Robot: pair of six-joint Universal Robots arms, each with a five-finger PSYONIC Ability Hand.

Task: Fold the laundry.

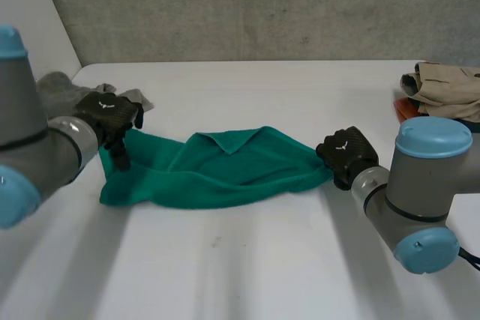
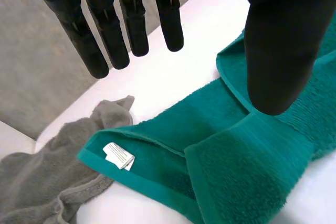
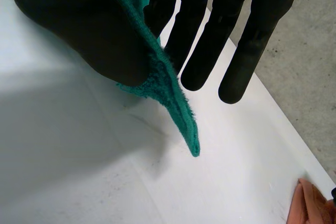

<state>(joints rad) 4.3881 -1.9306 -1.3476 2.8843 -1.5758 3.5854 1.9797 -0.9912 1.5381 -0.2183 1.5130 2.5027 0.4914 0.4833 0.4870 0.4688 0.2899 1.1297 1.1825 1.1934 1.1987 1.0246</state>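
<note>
Green towel (image 1: 217, 170) is looking soft, light and floppy, right hand (image 1: 346, 154) is pinching one end's edge, left hand (image 1: 109, 114) is hovering open-fingered over the other end, probably the spot to grab.

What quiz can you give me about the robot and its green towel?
1. True or false: the right hand pinches one end of the green towel.
2. What lies beside the towel's other end, by the left hand? A) a grey cloth B) a blue book C) a red cup
3. Fill the gap: the small tag on the towel is ___.

Key: 1 true. 2 A. 3 white.
</note>
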